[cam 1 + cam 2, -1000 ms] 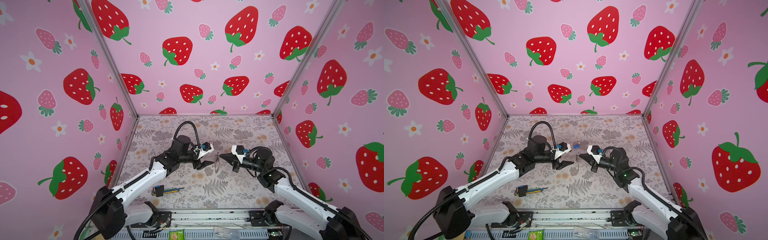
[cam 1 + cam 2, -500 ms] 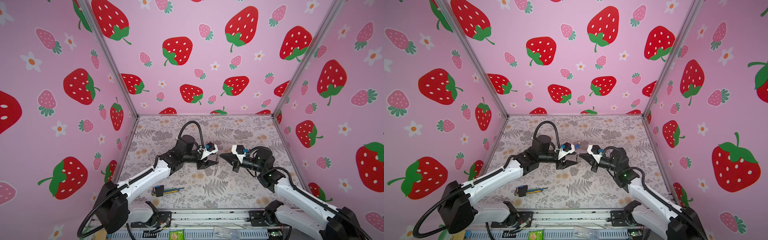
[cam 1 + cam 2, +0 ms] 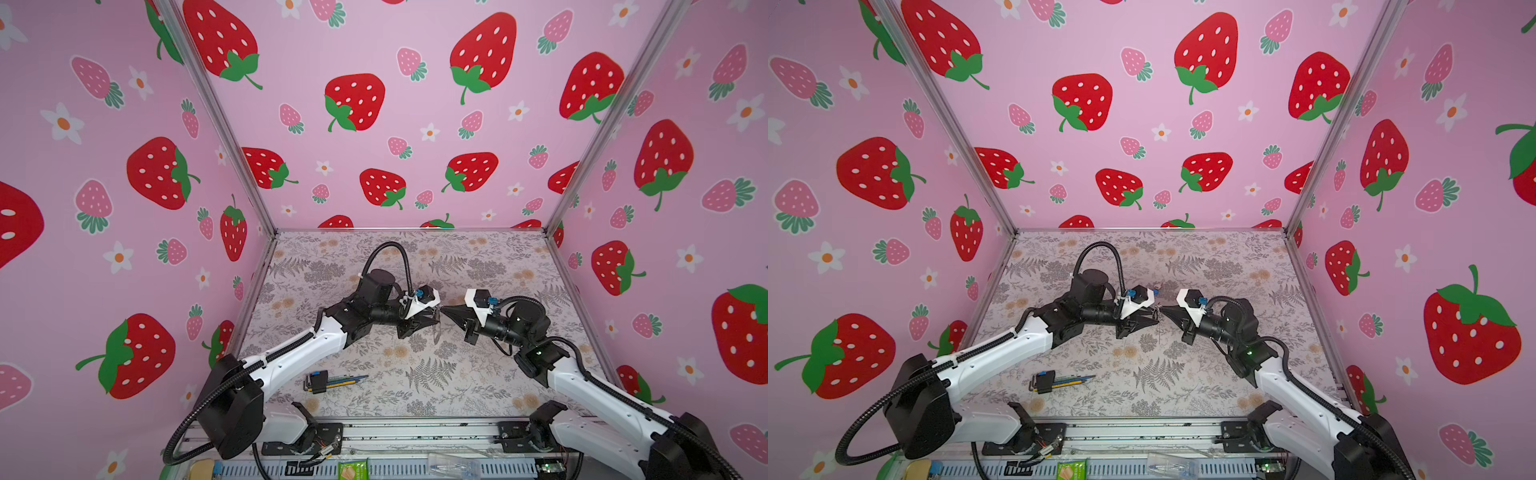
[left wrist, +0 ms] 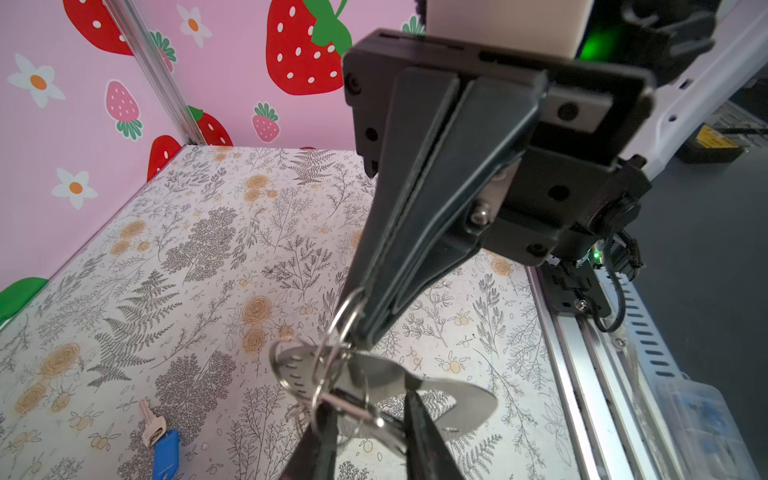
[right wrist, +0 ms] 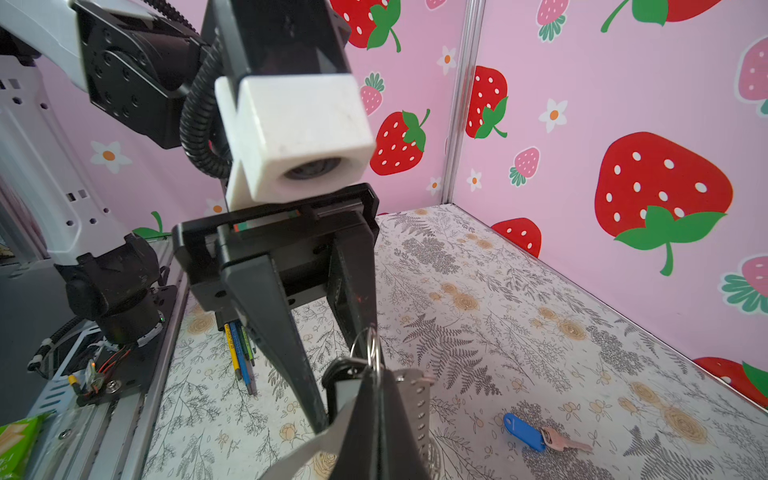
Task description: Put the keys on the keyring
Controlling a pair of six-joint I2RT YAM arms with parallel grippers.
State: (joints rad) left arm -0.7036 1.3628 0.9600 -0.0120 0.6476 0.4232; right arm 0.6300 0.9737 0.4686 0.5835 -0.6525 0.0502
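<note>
Change: the left gripper (image 3: 433,319), a second ago set apart from the right gripper (image 3: 445,311), now meets it tip to tip at frame centre in both top views, and its jaws have narrowed.

Two grippers:
- Right: jaws together, pinching a ring of the keyring (image 4: 374,384).
- Left: fingers (image 4: 422,436) a little apart, either side of the keyring. Whether they press it cannot be told.

One keyring, hanging above the table (image 3: 415,399) between both grippers.

Two keys:
- The black-rimmed tag key (image 5: 345,384) is at the keyring.
- The blue-tag key (image 5: 536,436) lies flat on the table, well apart.

One hex-key bundle (image 3: 322,381), at the lower left of the table.
</note>
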